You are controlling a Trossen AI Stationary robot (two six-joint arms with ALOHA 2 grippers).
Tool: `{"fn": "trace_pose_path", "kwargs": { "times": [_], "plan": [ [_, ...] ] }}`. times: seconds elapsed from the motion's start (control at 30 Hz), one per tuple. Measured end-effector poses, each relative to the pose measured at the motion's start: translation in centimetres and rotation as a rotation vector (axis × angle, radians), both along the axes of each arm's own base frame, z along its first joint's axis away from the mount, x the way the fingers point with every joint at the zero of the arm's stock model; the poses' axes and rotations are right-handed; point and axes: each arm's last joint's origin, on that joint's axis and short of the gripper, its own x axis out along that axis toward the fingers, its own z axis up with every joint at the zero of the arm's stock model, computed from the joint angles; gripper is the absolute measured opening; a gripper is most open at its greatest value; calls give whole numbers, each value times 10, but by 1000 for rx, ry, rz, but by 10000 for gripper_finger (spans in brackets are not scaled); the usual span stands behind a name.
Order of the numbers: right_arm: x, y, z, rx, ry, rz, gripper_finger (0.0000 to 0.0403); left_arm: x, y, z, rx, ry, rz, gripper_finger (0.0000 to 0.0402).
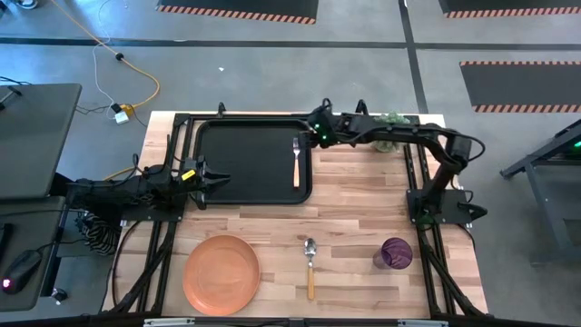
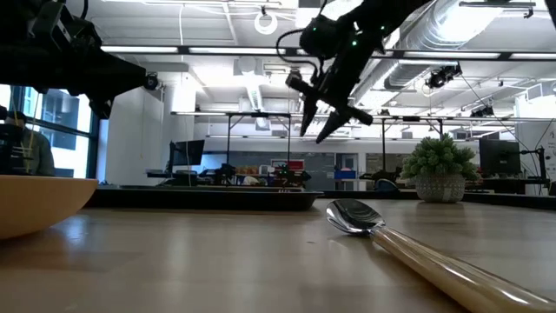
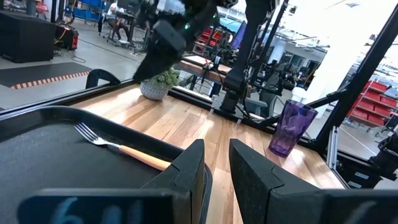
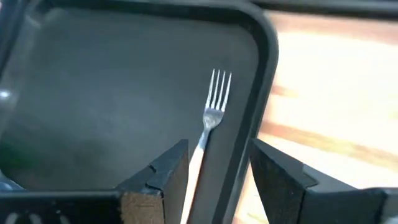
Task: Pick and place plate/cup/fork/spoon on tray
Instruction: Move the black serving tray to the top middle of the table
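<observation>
The black tray (image 1: 254,202) lies at the table's far middle. The fork (image 1: 296,162) lies flat on the tray along its right rim, tines toward the far edge; it also shows in the right wrist view (image 4: 211,112). My right gripper (image 4: 217,149) is open and hangs by the fork's tines, clear of it (image 2: 314,130). My left gripper (image 1: 222,179) waits over the tray's near left part, its fingers a narrow gap apart (image 3: 216,149). The orange plate (image 1: 221,274), the spoon (image 1: 310,259) and the purple cup (image 1: 396,253) rest on the table near its front edge.
A small green potted plant (image 1: 390,123) stands at the far right, behind my right arm. The arms' black frames run along the table's left and right sides. Bare wood lies between the tray and the front row of things.
</observation>
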Motion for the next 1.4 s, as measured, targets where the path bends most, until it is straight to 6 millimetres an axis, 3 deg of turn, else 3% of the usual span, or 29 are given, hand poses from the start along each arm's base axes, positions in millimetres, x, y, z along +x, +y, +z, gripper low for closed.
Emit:
{"fn": "trace_pose_path", "kwargs": {
  "times": [0.53,1.2,1.4],
  "plan": [
    [13,-3,-51,94,150,-18,160,0,0,0,0,0,0,64],
    [23,-7,-89,113,213,-25,160,0,0,0,0,0,0,64],
    [25,-8,-91,110,206,-34,160,0,0,0,0,0,0,64]
  ]
}}
